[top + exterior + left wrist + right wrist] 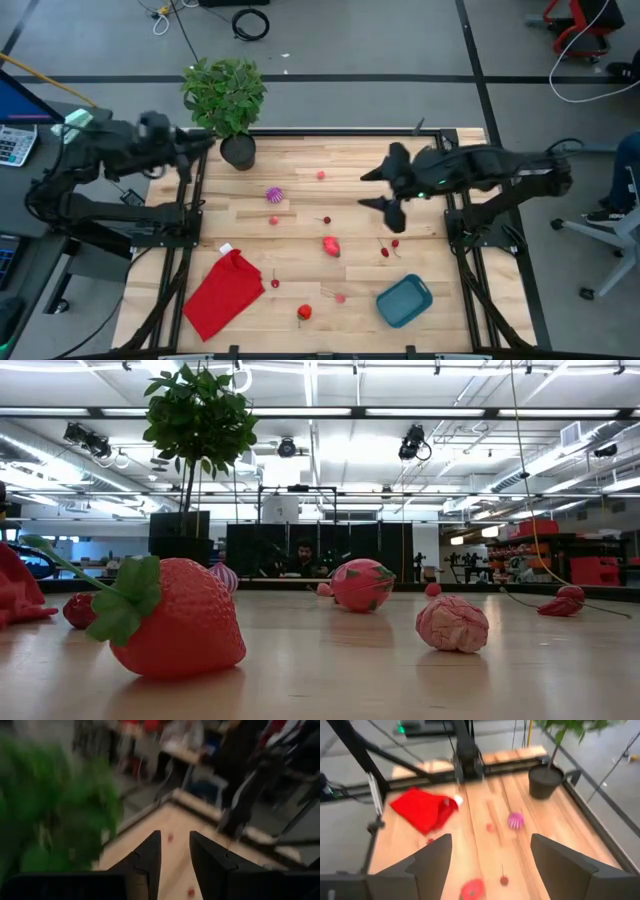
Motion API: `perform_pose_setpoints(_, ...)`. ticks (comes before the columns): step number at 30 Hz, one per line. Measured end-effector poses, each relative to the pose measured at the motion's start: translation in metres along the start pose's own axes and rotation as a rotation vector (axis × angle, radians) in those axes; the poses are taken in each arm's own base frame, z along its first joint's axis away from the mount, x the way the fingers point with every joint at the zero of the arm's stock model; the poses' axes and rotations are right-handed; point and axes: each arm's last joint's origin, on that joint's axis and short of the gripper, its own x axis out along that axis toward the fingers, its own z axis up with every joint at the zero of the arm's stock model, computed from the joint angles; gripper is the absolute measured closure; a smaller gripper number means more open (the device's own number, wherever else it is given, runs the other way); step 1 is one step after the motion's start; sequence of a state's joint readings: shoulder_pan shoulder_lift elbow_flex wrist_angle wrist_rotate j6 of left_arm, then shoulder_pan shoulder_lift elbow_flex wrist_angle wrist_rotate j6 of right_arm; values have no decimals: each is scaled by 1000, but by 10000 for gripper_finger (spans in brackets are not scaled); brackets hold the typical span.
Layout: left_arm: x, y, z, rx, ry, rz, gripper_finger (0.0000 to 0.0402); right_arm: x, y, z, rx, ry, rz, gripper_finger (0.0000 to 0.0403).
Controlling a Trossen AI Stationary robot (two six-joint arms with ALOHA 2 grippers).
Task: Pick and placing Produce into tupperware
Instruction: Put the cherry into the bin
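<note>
The produce lies scattered on the wooden table: a purple piece [274,194], a pink-red piece [331,245], a strawberry [304,312] and several small red bits such as one [385,252]. The low view shows the strawberry [180,615] and a pink lumpy piece [452,622] up close. The teal tupperware [404,300] sits near the table's near right corner, with nothing visible inside. My right gripper [366,190] hangs open above the table's right middle, fingers wide apart [492,845]. My left gripper [207,142] moves at the far left edge beside the potted plant, a narrow gap between its fingers [175,845].
A green potted plant [228,100] stands at the far left of the table. A red cloth [225,290] lies crumpled at the near left. Metal arm frames run along both side edges. A person sits in the room beyond the table [305,555].
</note>
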State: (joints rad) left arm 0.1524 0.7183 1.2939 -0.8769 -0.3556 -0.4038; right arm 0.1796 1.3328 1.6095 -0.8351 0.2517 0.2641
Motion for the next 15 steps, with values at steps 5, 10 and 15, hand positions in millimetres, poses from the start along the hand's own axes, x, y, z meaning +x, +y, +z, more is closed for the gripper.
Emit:
perform_pose_setpoints(5, 25, -3, -16, -95, 107, 55, 294, 30, 4, -12, -39, 90, -27, 122)
perform_pose_setpoints(10, 60, -10, -31, -38, 216, 118, 294, 50, 1, -14, -21, 120, -90, 122)
perform_pose_setpoints(15, 95, -17, -43, 70, 324, 168, 294, 59, -1, -17, 66, 151, -107, 122)
